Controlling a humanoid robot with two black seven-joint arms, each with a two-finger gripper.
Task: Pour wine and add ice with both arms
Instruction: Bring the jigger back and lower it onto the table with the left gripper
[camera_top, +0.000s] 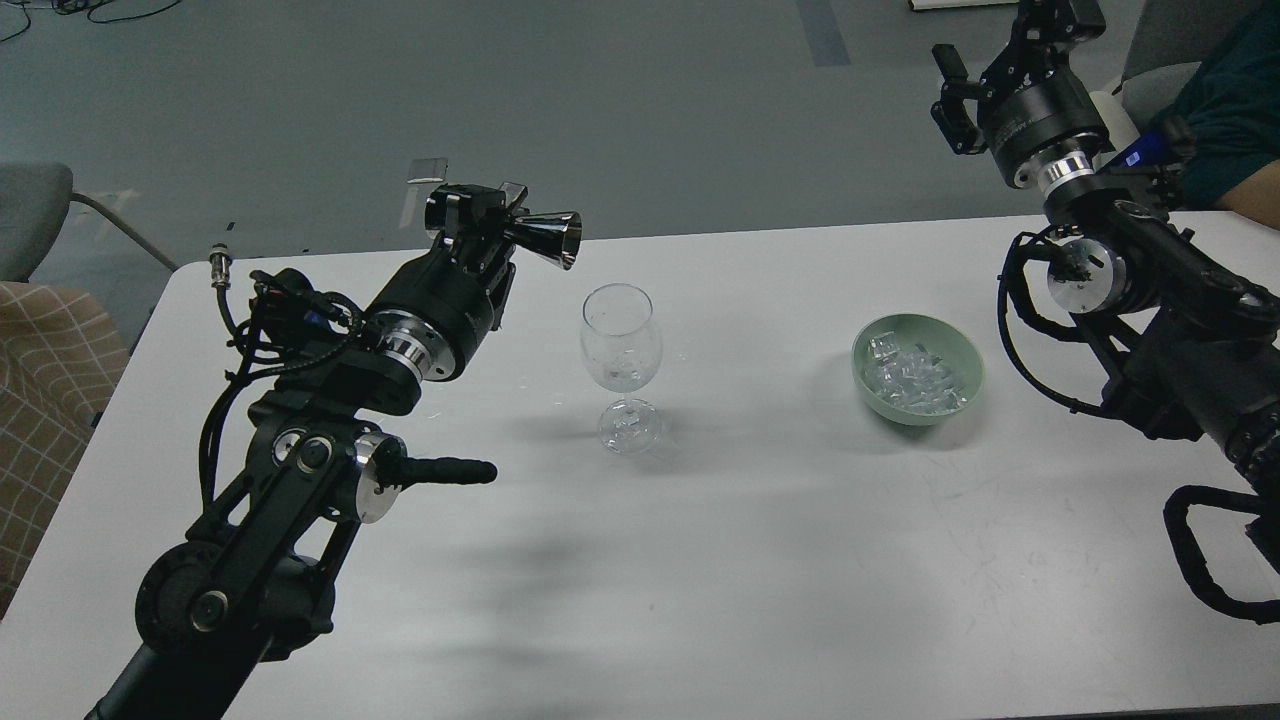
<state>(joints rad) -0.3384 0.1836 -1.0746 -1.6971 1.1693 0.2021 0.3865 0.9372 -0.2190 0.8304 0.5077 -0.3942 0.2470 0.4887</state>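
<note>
In the lower left of the frame, the left arm (300, 470) is rising from the edge and reaching toward the middle of the white bench (700, 560). At its far end, the left pincer (480, 225) is pinching a small dark metallic cup (545, 240), which is lying on its side with the open mouth pointing right, toward the rim of the wine glass (621, 365). The cup is hanging just beside the glass, a little above and left of its rim, not touching it.

The glass is standing upright in the middle of the frame. The wine is not clearly visible in it; only some faint shapes are showing near the bottom of its bowl, and it is not possible to say what they are.

To the right, the green bowl (918, 368) is holding the ice (915, 380), a heap of clear cubes, well apart from the glass.

In the upper right, the right arm (1130, 280) is lifted high, and the right pincer (1050, 20) is wide open near the top frame edge.

The pouring step seems to be in hand or nearly ending. The next move probably calls for the left pincer to carry the cup back to the left and lower it upright to the bench.
</note>
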